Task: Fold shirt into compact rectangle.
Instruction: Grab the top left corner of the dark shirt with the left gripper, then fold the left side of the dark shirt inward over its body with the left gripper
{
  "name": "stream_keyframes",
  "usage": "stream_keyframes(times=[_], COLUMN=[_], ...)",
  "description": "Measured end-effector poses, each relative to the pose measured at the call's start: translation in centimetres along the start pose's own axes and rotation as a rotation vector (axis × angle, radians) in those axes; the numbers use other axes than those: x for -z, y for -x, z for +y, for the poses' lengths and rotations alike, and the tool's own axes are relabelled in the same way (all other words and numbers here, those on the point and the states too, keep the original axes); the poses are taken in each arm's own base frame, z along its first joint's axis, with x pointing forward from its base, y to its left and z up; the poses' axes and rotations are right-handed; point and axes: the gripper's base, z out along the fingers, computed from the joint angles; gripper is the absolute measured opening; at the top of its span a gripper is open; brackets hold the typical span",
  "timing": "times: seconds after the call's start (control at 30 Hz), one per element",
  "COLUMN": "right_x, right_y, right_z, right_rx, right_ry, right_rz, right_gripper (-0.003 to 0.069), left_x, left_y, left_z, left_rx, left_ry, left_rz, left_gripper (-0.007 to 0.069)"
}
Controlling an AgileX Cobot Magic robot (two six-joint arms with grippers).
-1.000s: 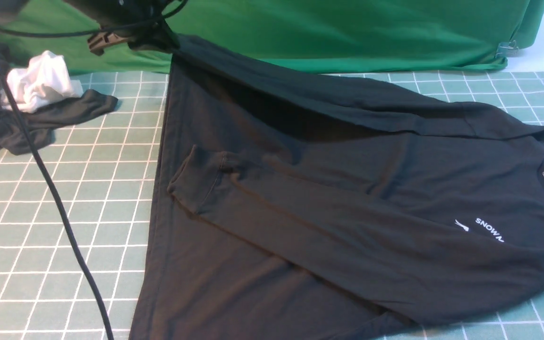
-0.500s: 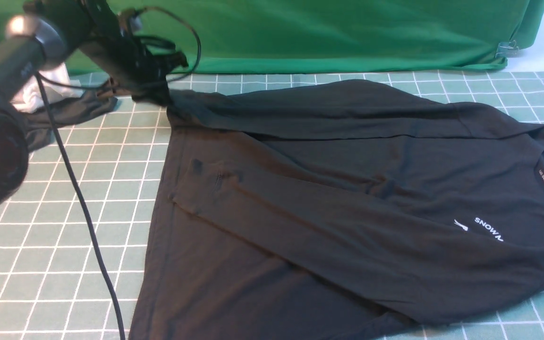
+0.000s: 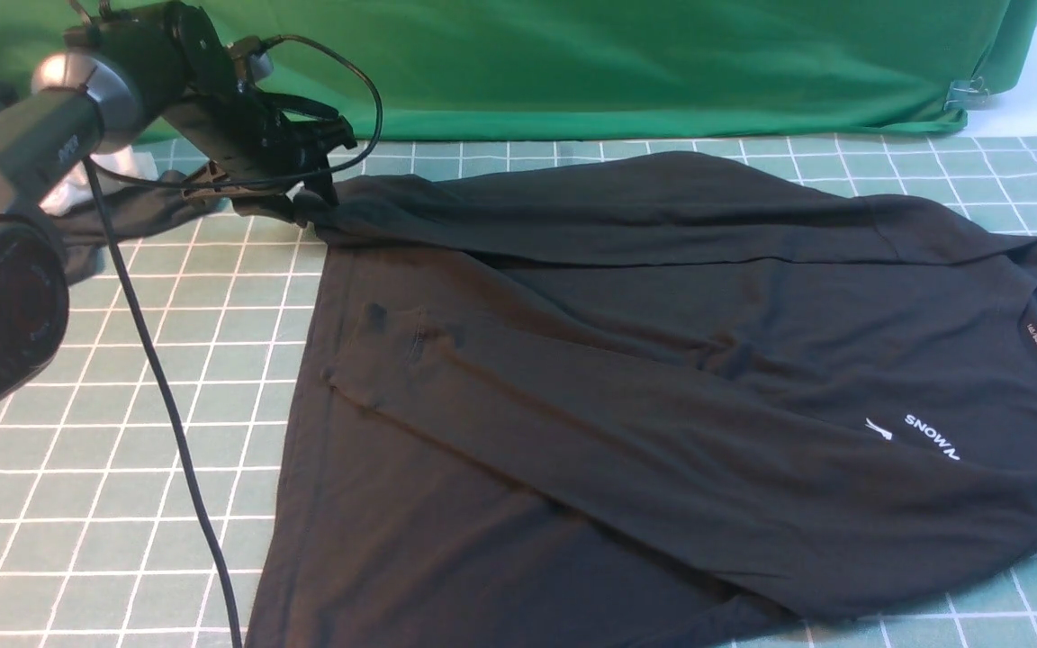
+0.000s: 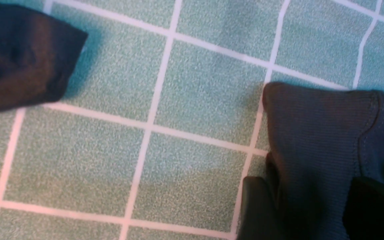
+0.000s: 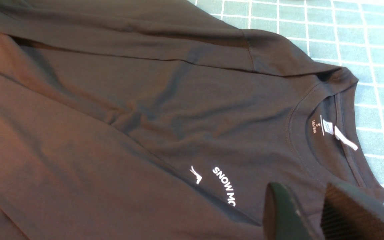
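Count: 1 black shirt; 1 dark grey garment, upper left; 1 white cloth beside it; 1 green backdrop; 1 clip, upper right; 2 tools: left tool, right tool.

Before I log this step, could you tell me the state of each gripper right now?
Left gripper: open, shirt cuff lying between its fingers.
Right gripper: partly open, holding nothing.
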Motion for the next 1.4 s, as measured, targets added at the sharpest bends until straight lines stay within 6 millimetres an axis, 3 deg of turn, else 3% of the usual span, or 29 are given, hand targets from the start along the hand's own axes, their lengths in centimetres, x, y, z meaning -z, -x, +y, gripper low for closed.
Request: stream_keyframes(times=[0.07, 0.23, 0.33, 0.47, 0.63, 0.8, 1.03, 1.1, 1.13, 1.17, 1.23, 1.4], right_x=[0.0, 0.0, 0.0, 0.0, 0.0, 0.0, 0.0, 0.0, 0.0, 0.0, 0.0, 0.0], right_y=[0.0, 0.0, 0.0, 0.0, 0.0, 0.0, 0.0, 0.0, 0.0, 0.0, 0.0, 0.0], right_z=[0.0, 0.0, 0.0, 0.0, 0.0, 0.0, 0.0, 0.0, 0.0, 0.0, 0.0, 0.0], right_rx=[0.001, 0.001, 0.004, 0.005, 0.007, 0.007, 0.007, 0.007, 0.007, 0.007, 0.007, 0.007], right_ry=[0.0, 0.0, 0.0, 0.0, 0.0, 0.0, 0.0, 0.0, 0.0, 0.0, 0.0, 0.0], right_rz=[0.0, 0.0, 0.0, 0.0, 0.0, 0.0, 0.0, 0.0, 0.0, 0.0, 0.0, 0.0], right_gripper=[0.0183, 0.0183, 0.0183, 0.0183, 0.0185, 0.0185, 0.0186, 0.0186, 0.0186, 0.0186, 0.0188, 0.0192], left_x=[0.0, 0.0, 0.1, 1.5, 5.7, 7.9, 16.3, 18.4, 18.6, 20.1, 21.2, 21.3], left_y=[0.0, 0.0, 0.0, 0.4, 1.6, 1.5, 0.2, -0.7, -0.8, -2.2, -4.4, -10.8], left_z=[0.0, -0.1, -0.5, -1.2, -1.7, -2.6, -5.4, -5.8, -5.9, -6.2, -6.4, -5.7], left_rx=[0.0, -0.013, -0.025, -0.053, -0.078, -0.073, -0.096, -0.096, -0.098, -0.104, -0.113, -0.161], left_ry=[0.0, -0.014, -0.051, -0.103, -0.139, -0.198, -0.329, -0.33, -0.329, -0.322, -0.297, -0.19], left_rz=[-0.001, 0.002, 0.005, -0.018, -0.068, -0.036, 0.055, 0.056, 0.057, 0.072, 0.11, 0.253], left_gripper=[0.0305, 0.0078, 0.0026, 0.0017, 0.0017, 0.0017, 0.0017, 0.0017, 0.0017, 0.0017, 0.0017, 0.0017])
